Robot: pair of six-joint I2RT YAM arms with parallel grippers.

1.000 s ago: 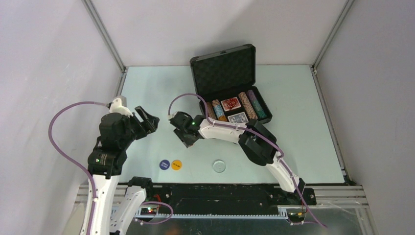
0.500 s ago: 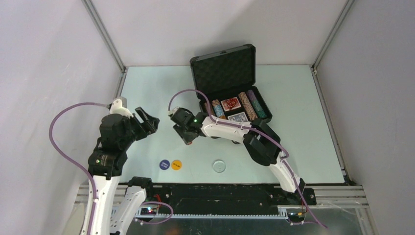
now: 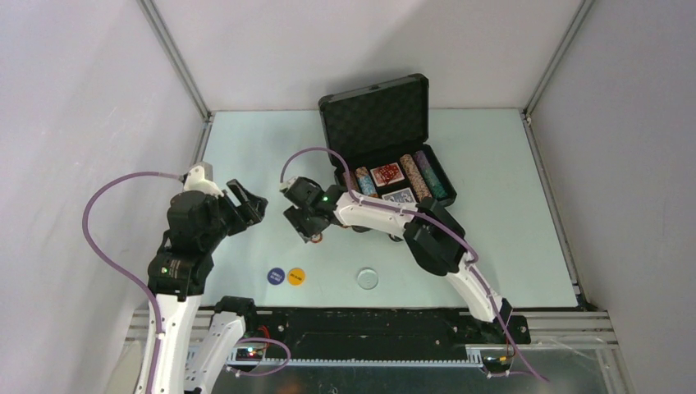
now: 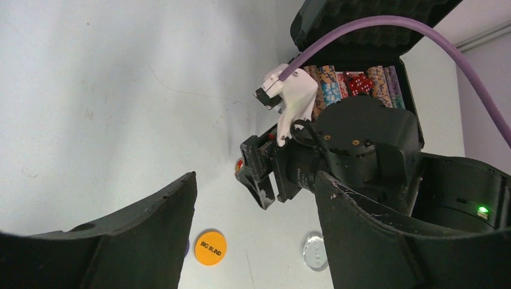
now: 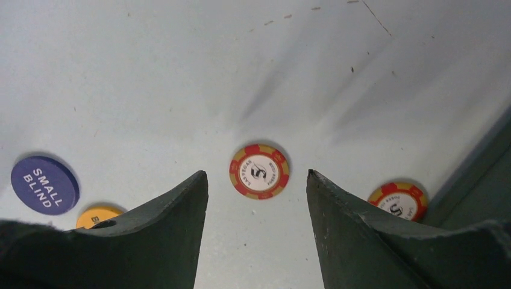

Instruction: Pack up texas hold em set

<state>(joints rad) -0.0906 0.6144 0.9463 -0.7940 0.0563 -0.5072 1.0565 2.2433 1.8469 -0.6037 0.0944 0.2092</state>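
Observation:
The black case [image 3: 379, 115] stands open at the back, with rows of striped chips [image 3: 416, 177] and two card decks [image 3: 387, 174] in its tray. My right gripper [image 3: 309, 228] hangs low over the table to the left of the case. It is open, and a red-and-yellow chip [image 5: 259, 171] lies flat just ahead of its fingertips [image 5: 200, 180]. A second such chip [image 5: 398, 201] lies to the right, half hidden behind the right finger. My left gripper [image 3: 249, 205] hovers open and empty further left.
A blue "small blind" button [image 3: 277, 276], an orange "big blind" button [image 3: 296, 276] and a clear round button [image 3: 368, 279] lie near the front edge. A purple cable [image 4: 385, 27] arches over the right wrist. Walls enclose the table on three sides.
My right gripper has moved slightly up and left and opened its jaws; a chip now lies free on the surface. The left arm has not moved.

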